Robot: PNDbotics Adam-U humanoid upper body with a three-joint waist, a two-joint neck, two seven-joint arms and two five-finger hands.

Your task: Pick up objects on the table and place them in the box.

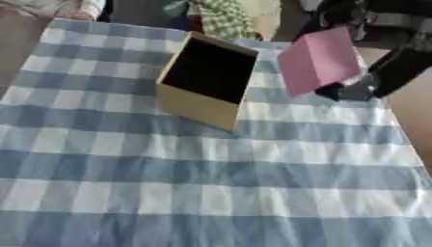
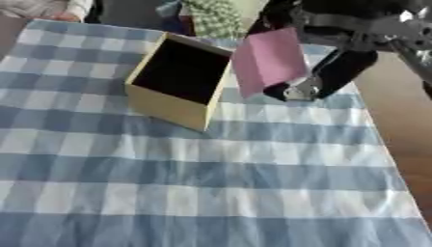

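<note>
Right hand (image 1: 350, 90): curled shut on the pink block's (image 1: 319, 60) lower edge.
Pink block: held aloft, just right of the box (image 1: 205, 77) — not yet over it.
Box: open, dark inside, on the checked cloth (image 1: 211, 193).
Advice: block is best carried left over the opening, lowered edge-first — then released.
Left hand: not seen.

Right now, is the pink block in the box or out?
Out: the pink block is held by the right hand beside the box.

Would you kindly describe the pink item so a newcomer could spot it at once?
Start at the blue-and-white checked table and find the open tan box with its dark inside. Just right of the box, the right hand holds a pink block tilted above the cloth. It is the only pink thing there.
</note>
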